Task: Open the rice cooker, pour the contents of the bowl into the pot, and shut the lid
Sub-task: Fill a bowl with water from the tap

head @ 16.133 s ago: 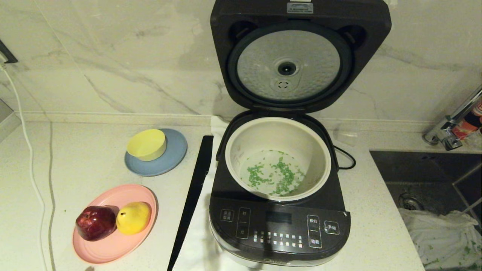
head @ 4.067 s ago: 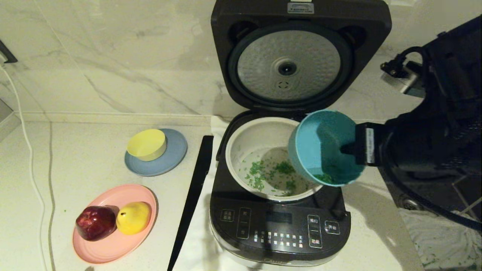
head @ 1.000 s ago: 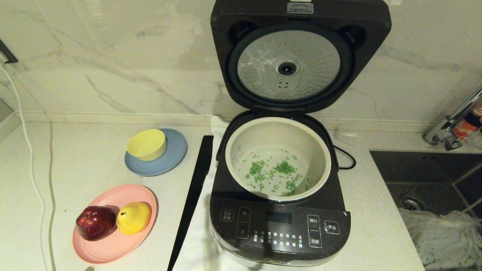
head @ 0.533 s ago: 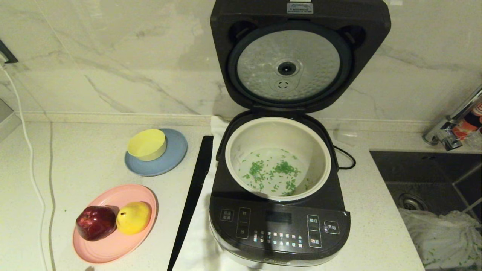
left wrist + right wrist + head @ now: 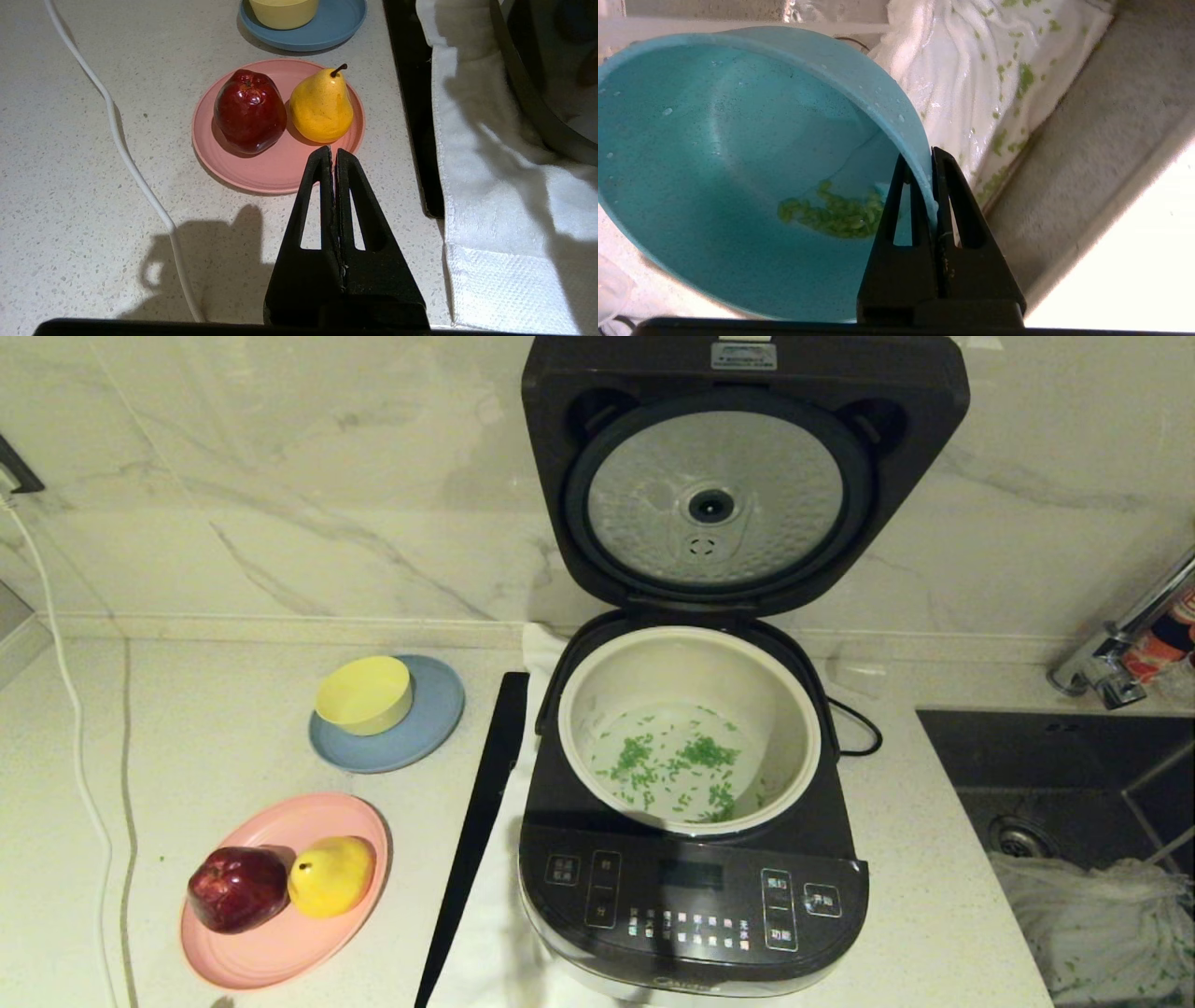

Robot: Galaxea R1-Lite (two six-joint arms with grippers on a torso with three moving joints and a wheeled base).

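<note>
Rice cooker (image 5: 693, 859) sits at the desk's (image 5: 215, 747) front edge, control panel nearest, on a white towel (image 5: 472, 154). Its lid (image 5: 738, 476) stands fully open & upright vs. the marble wall, dimpled silver plate facing out. Pot (image 5: 689, 728) sits in the body, w/ water and green contents (image 5: 677, 765) scattered across the bottom.

Left hand (image 5: 333, 156) hangs low over the desk at the near left, fingers pressed together, holding nothing; its tips point at a pink plate (image 5: 275, 172) w/ a red apple (image 5: 250, 116) & yellow pear (image 5: 321, 109) side by side, touching. Beyond that, a yellow bowl (image 5: 364, 693) sits on a grey-blue plate (image 5: 425, 733). A white cord (image 5: 126, 154) runs along the desk on the far left. A long black strip (image 5: 478, 831) lies between plates and cooker.

Right hand (image 5: 932, 161) is out of the head view, over by the sink (image 5: 1055, 784): fingers pinched tight on the teal bowl's (image 5: 738, 168) rim, one inside, one outside. Bowl is tilted, wet, w/ a small clump of green bits near the hand. Behind it, a white cloth (image 5: 985, 79) flecked w/ green bits.
</note>
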